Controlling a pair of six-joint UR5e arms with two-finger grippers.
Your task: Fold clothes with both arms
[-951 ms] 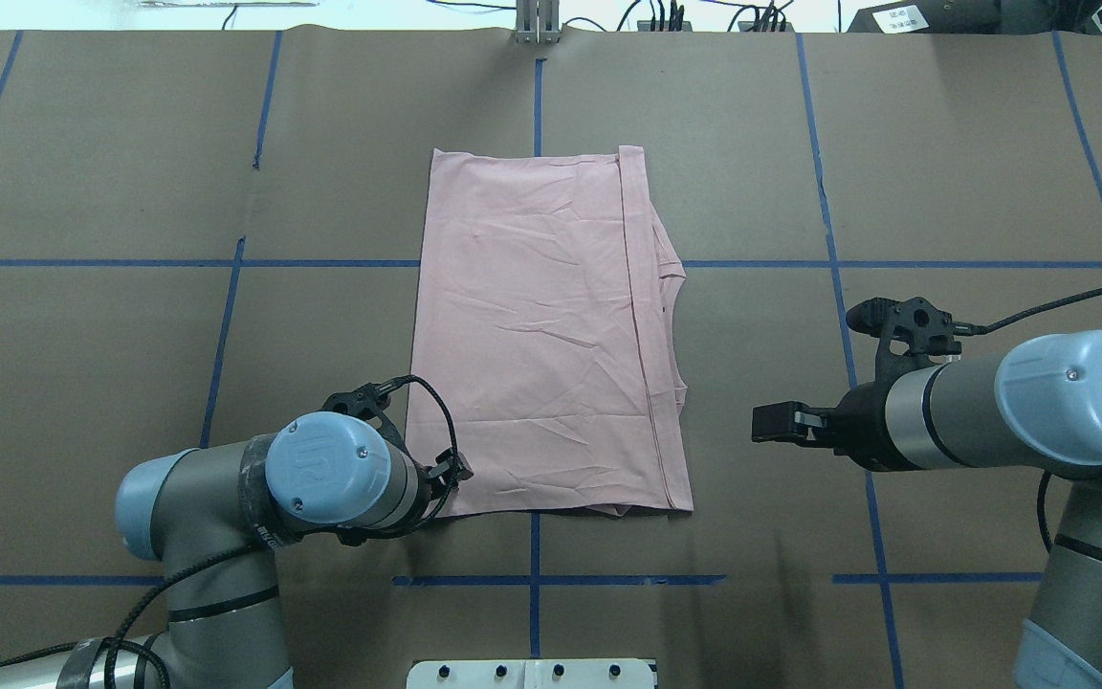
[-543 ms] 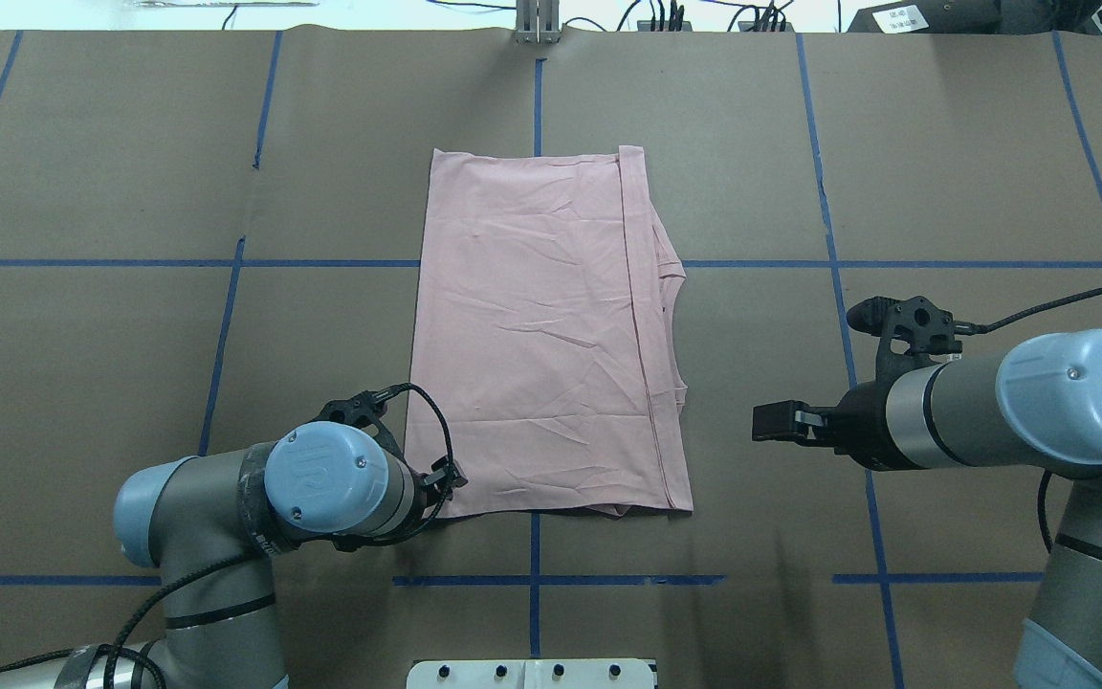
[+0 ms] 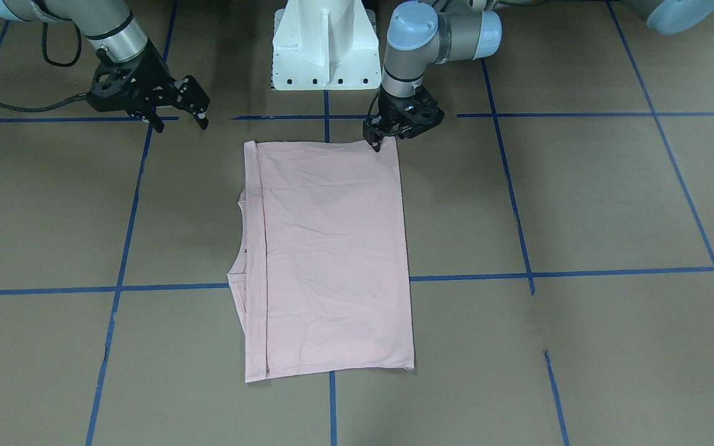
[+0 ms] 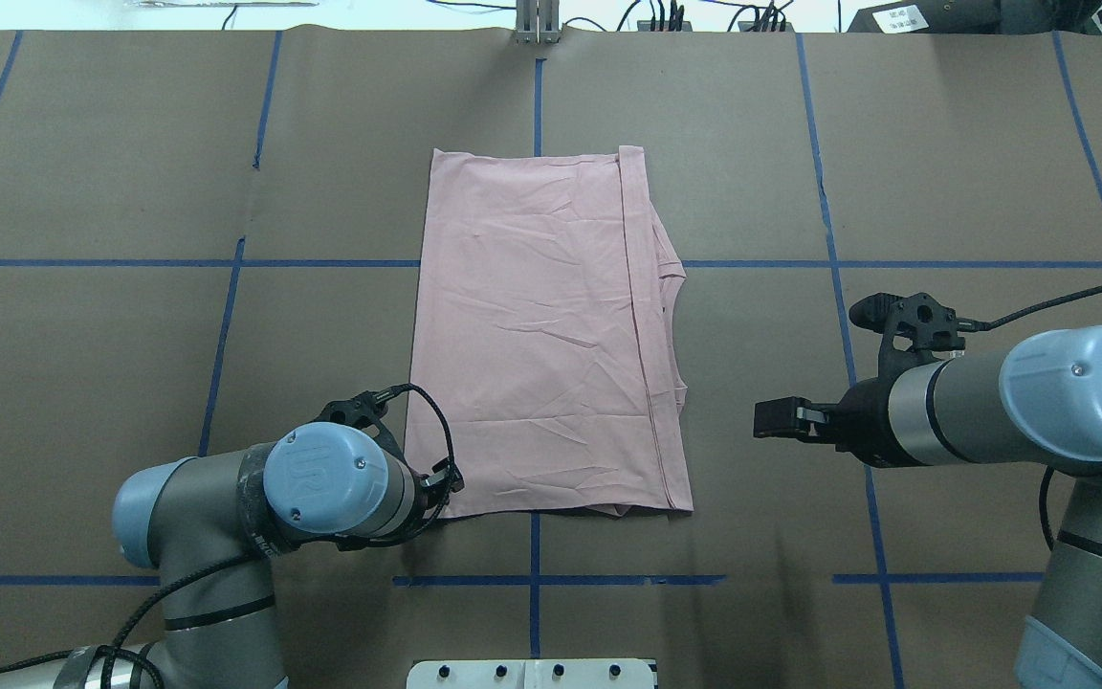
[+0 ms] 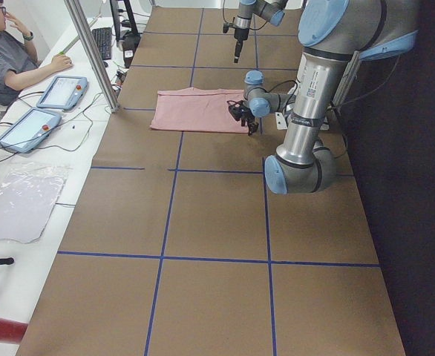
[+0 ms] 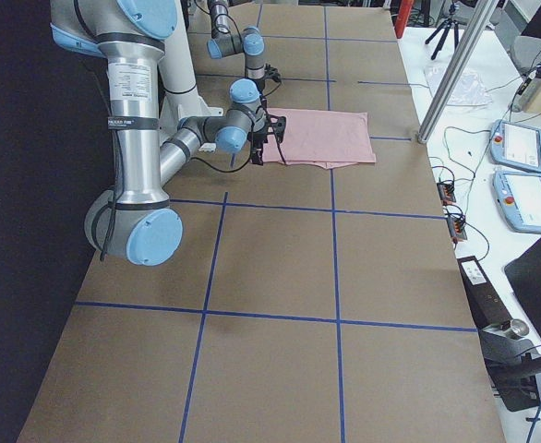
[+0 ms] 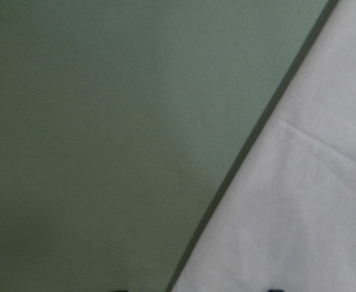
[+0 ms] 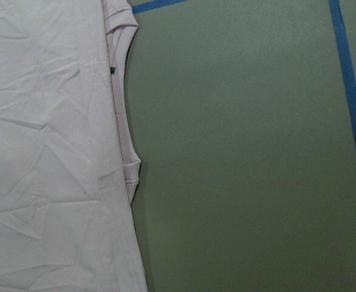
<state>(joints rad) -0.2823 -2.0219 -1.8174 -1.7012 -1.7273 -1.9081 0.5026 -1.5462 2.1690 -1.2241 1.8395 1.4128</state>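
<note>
The pale pink T-shirt (image 4: 532, 335) lies flat in the table's middle, folded into a tall rectangle, with a sleeve and neckline showing along its right edge (image 3: 242, 204). No print shows. A small dark tag (image 8: 112, 71) sits on that edge. My left gripper (image 4: 441, 481) points down at the shirt's near-left corner (image 3: 380, 144). Its wrist view sits very close to the table, with the shirt's edge (image 7: 299, 213) running between two spread tips, so it is open. My right gripper (image 3: 180, 122) hovers open and empty to the right of the shirt (image 4: 769, 419), well clear of the cloth.
Brown paper with blue tape lines (image 4: 534, 580) covers the table. The white base pedestal (image 3: 325, 43) stands at the robot's edge. A metal post (image 4: 537, 24) and cables are at the far edge. A seated person (image 5: 10, 59) and two tablets (image 5: 61, 90) are beyond it.
My left arm has edged slightly toward the robot's side and its gripper has settled at the shirt's near-left corner. The right arm has barely shifted. The shirt has not moved.
</note>
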